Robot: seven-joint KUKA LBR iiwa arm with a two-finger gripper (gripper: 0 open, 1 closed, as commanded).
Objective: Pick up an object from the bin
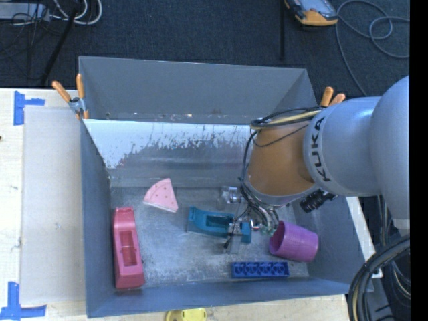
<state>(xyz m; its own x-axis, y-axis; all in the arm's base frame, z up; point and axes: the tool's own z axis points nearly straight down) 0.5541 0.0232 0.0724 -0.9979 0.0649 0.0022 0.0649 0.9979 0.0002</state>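
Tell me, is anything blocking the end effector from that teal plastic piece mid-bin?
Nothing visible does. The end effector sits at the right end of the teal plastic piece. The purple plastic cup lies to its right and the blue studded brick nearer the front wall, both aside.

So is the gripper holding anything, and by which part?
Cannot tell: the gripper is down at the right end of the teal plastic block.

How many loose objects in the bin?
5: pink wedge left of centre, magenta block along left wall, teal piece by the gripper, purple cup at right, blue brick at front. Arm may hide more.
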